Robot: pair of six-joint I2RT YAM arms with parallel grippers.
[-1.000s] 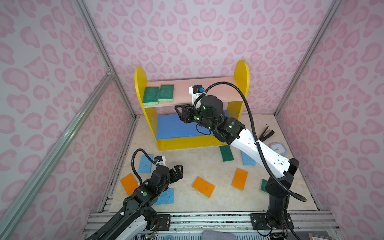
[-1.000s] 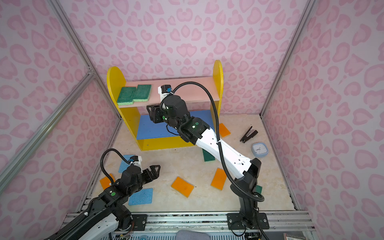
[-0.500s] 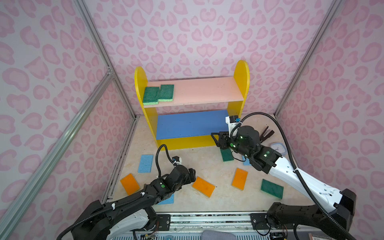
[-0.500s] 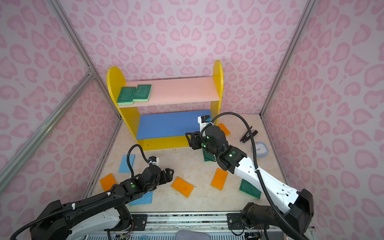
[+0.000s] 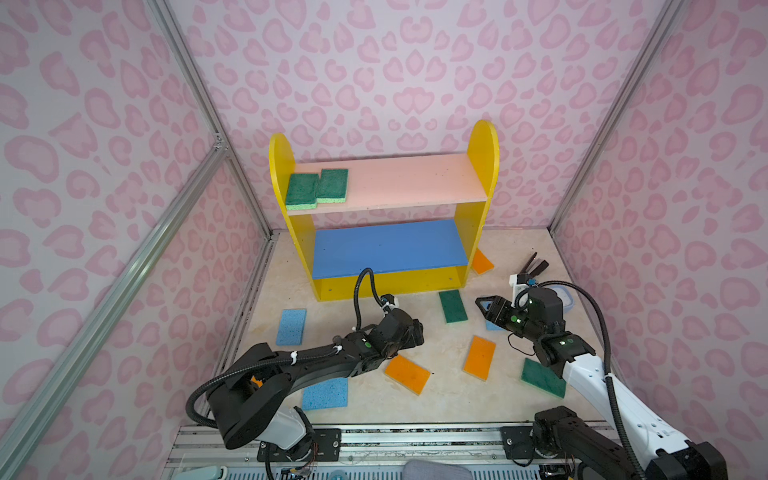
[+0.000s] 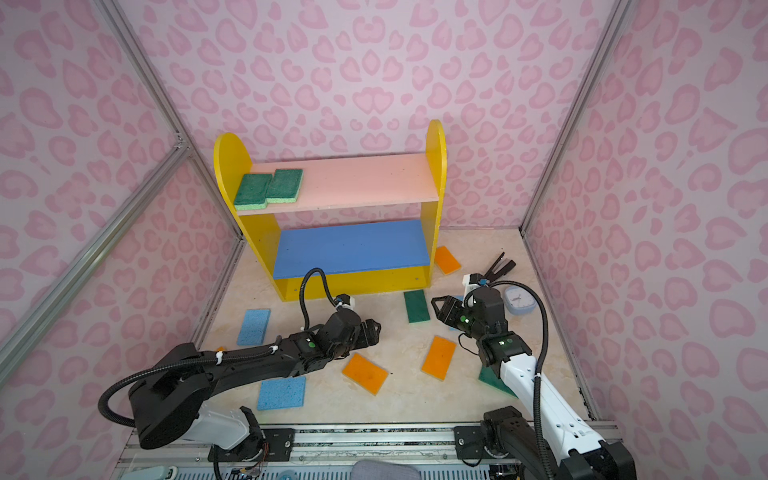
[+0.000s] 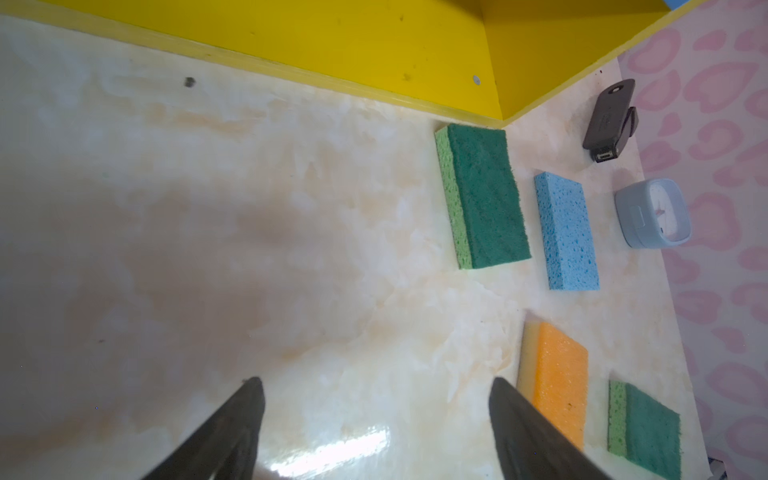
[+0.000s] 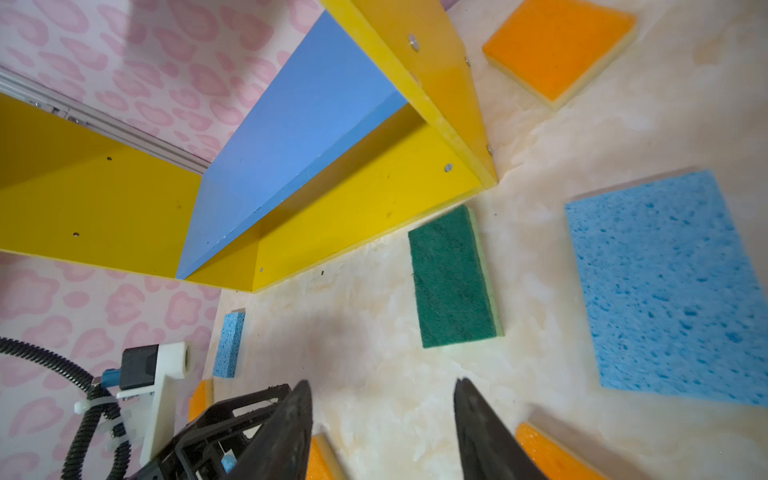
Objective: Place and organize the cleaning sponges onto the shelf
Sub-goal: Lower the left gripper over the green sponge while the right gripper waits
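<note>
Marbled floor [image 5: 449,399] inside pink-spotted walls [image 5: 415,62]; left gripper [image 7: 376,380] and right gripper [image 8: 382,380] near loose cleaning sponges [image 5: 453,306], jaws spread, empty

shelf [image 5: 482,166] rear centre | two sponges [image 5: 301,191] on upper board [image 5: 415,180], left end, touching | other sponges [image 5: 453,305] on floor [image 5: 440,403] before shelf | stapler [image 6: 498,268], clock [image 6: 519,301] right of shelf

Your left claw [image 7: 376,388] reaches forward and low, jaws wide apart, holding nothing; your right claw [image 8: 382,388] points across toward it, jaws parted, also empty.
</note>
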